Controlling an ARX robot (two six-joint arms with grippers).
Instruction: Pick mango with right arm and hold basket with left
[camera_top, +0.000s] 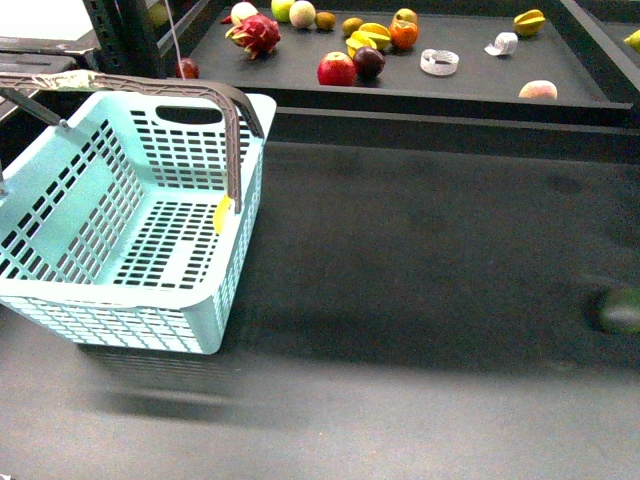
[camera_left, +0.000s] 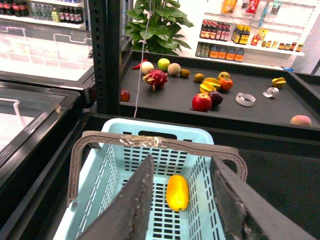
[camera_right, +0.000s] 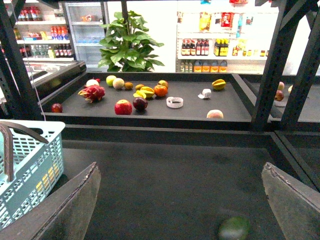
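The light turquoise basket (camera_top: 150, 215) stands at the left of the dark table, its grey-brown handles (camera_top: 235, 150) raised. The yellow-orange mango (camera_left: 177, 192) lies on the basket's slotted floor; in the front view only a yellow sliver of the mango (camera_top: 222, 213) shows through the wall. My left gripper (camera_left: 182, 160) is open above the basket (camera_left: 115, 175), its fingers either side of the mango and just short of the taped handle (camera_left: 150, 142). My right gripper (camera_right: 180, 170) is open over bare table, holding nothing, with the basket (camera_right: 30, 160) off to one side. Neither arm shows in the front view.
A dark green round fruit (camera_top: 620, 310) lies on the table at the right, close under my right gripper as the green fruit (camera_right: 234, 228). Behind a raised ledge, a black shelf tray (camera_top: 470, 85) carries a dragon fruit (camera_top: 255, 33), apple (camera_top: 336, 69), star fruit (camera_top: 529, 21) and others.
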